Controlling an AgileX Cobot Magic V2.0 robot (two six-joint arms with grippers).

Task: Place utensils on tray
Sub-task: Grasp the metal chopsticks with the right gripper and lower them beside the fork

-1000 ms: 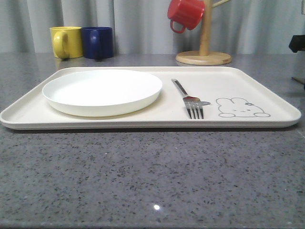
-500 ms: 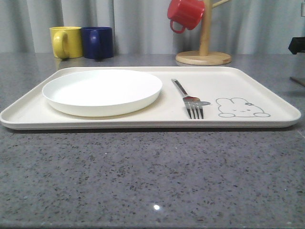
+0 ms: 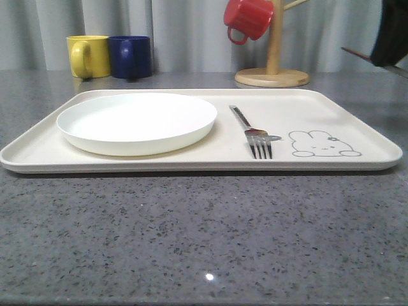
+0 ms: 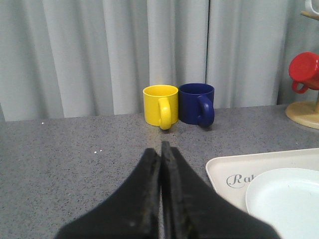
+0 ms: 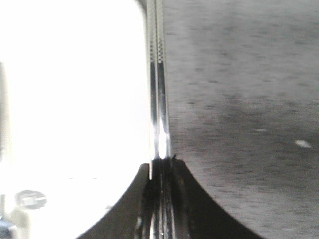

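The cream tray (image 3: pixel 357 121) lies across the table with a rabbit drawing at its right end. A silver fork (image 3: pixel 253 132) rests on it, tines toward me, right of a round white plate (image 3: pixel 137 121). At the far right edge my right gripper (image 3: pixel 390 39) hangs above the table, and the thin chopsticks (image 3: pixel 356 53) stick out of it to the left. In the right wrist view the gripper (image 5: pixel 162 163) is shut on the pair of chopsticks (image 5: pixel 158 74). My left gripper (image 4: pixel 161 149) is shut with nothing in it, over bare table beside the tray's corner (image 4: pixel 224 169).
A yellow mug (image 3: pixel 89 56) and a dark blue mug (image 3: pixel 131 56) stand at the back left. A wooden mug tree (image 3: pixel 274 67) with a red mug (image 3: pixel 248 18) stands behind the tray. Grey speckled table (image 3: pixel 204 236) stretches in front of the tray.
My right gripper has risen and come further into the front view at the right edge, carrying the chopsticks up with it. The tray, the plate and the fork have not moved.
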